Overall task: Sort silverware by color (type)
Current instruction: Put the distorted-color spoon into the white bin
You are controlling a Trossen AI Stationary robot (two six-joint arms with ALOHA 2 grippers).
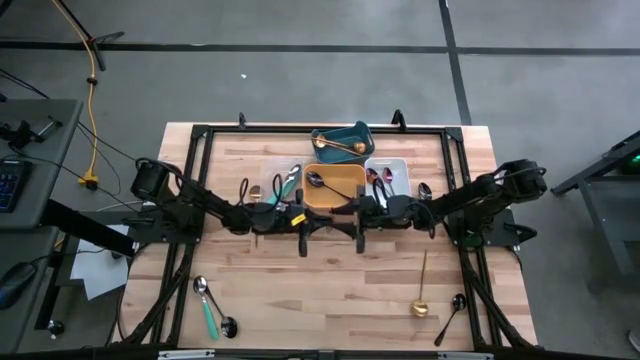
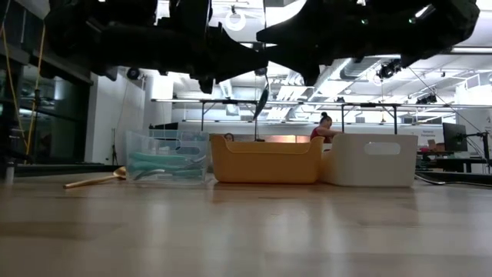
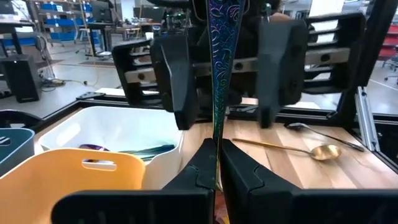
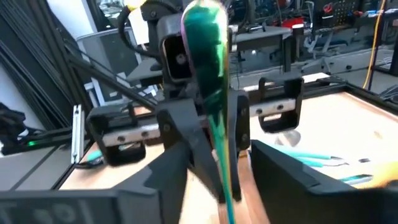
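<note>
- Silverware lies loose near the front edge: a teal-handled spoon (image 1: 208, 312) at 7 o'clock, a gold spoon (image 1: 423, 292) at 5 o'clock.
- Mid-table, the left gripper (image 3: 216, 163) is pinched tight on an upright iridescent spoon (image 3: 219, 68).
- The right gripper (image 4: 227, 180) faces it, jaws wide either side of the spoon, not gripping.
- This looks like a handover: the right must close, then the left release.
- The white tray (image 1: 388, 161) at 1 o'clock holds purple pieces and is the likely destination.

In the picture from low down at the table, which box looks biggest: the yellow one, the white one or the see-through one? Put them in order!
1. yellow box: widest
2. white box: a bit narrower
3. see-through box: smallest

They stand in one row, so nearness hardly tricks you, though yellow and white look similar in height.
</note>
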